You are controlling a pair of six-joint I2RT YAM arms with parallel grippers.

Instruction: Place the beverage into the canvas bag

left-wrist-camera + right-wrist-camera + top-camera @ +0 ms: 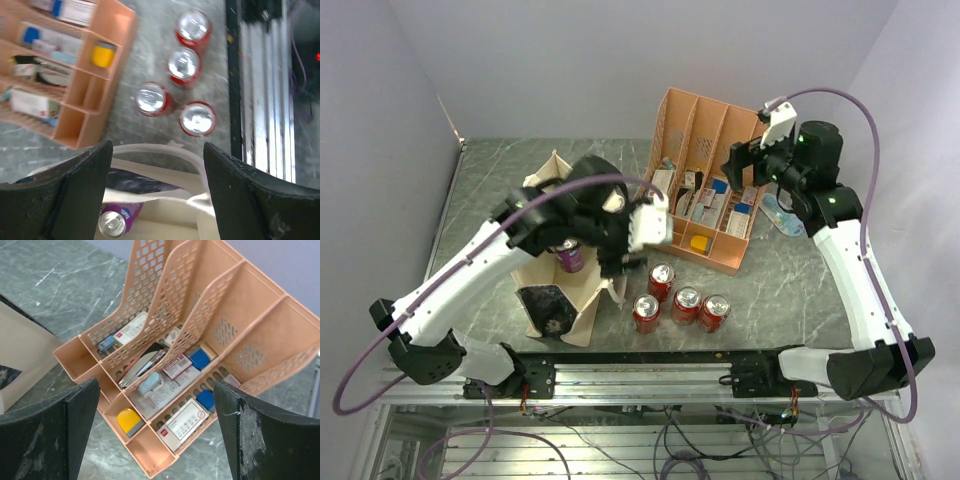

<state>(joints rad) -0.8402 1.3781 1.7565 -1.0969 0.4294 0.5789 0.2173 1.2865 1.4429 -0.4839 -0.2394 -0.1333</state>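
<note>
Canvas bag (548,175) (167,151): cream, standing open on the left part of the worktop (800,290); its dark mottled end faces the near edge.
Purple can (569,258) (116,222): inside the bag, silver top showing, touching neither hand.
Left hand (617,262) (157,150): above the bag's right side, fingers spread wide and released, nothing between them; the purple can lies below it in the wrist view.
Right hand (740,160) (156,390): raised over the organizer near the far right corner, fingers wide apart, grasping nothing.
Red cans (687,303) (185,65): four, upright in a loose cluster by the near edge around the middle, just right of the bag; two of them touch or nearly touch.
Organizer (705,130) (250,305): orange-pink, divided, perforated walls, set toward the far edge right of the middle, close beside the bag.
Organizer contents: small boxes (182,425) in the compartments, a yellow item (129,421) in a front one; labels too small to read.
</note>
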